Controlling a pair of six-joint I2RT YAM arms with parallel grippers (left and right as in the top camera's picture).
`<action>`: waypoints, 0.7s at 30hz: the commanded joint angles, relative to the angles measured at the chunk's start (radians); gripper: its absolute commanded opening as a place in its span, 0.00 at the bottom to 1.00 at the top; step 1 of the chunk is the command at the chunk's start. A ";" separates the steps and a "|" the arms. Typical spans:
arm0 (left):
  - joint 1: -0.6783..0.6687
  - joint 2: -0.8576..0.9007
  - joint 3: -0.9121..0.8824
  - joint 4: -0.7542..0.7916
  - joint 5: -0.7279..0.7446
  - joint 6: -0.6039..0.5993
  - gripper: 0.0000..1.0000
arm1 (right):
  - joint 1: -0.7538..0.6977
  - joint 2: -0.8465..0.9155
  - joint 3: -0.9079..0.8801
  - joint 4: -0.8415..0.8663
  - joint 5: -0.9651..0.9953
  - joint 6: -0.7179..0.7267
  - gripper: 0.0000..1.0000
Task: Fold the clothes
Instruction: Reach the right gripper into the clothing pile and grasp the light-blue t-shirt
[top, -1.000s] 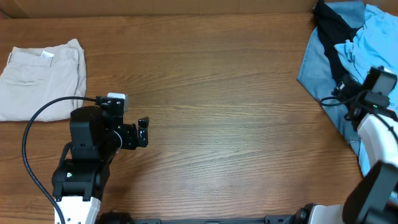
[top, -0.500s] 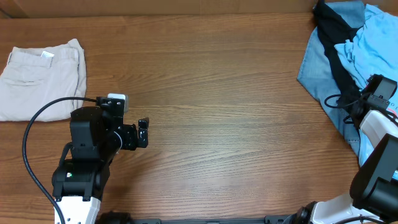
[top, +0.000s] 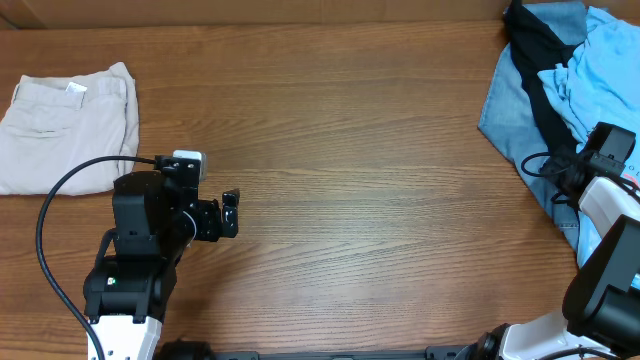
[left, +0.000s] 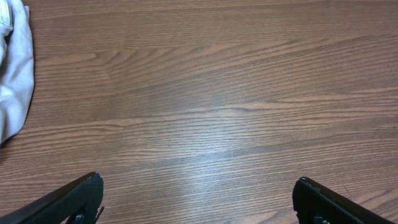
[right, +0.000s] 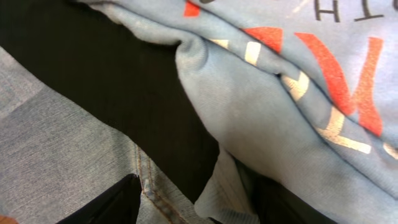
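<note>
The sky-blue T-shirt (top: 600, 75) lies crumpled on the pile at the table's far right. Its coral and white lettering shows in the right wrist view (right: 311, 74). My right gripper (right: 196, 186) is open and low over the pile. A hem of the T-shirt (right: 227, 196) lies between its fingers, next to the black cloth and a denim seam. In the overhead view its jaws are hidden under the wrist (top: 607, 150). My left gripper (top: 230, 212) is open and empty over bare wood at the left, also seen in the left wrist view (left: 198, 183).
A black garment (top: 535, 45) and a denim-blue garment (top: 505, 110) lie under and beside the T-shirt, and both show in the right wrist view (right: 124, 81) (right: 56, 155). Folded beige trousers (top: 65, 125) lie at the far left, their edge in the left wrist view (left: 12, 68).
My right wrist has shifted a little down and left onto the clothes pile. The left arm has not moved.
</note>
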 joint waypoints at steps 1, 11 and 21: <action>0.006 -0.002 0.024 0.000 0.019 -0.010 1.00 | -0.001 -0.001 0.014 0.017 0.027 0.023 0.63; 0.006 -0.002 0.024 0.001 0.019 -0.010 1.00 | -0.001 -0.001 0.014 0.034 0.028 0.024 0.13; 0.006 -0.002 0.024 0.002 0.019 -0.010 1.00 | -0.002 -0.001 0.014 0.026 0.076 0.023 0.27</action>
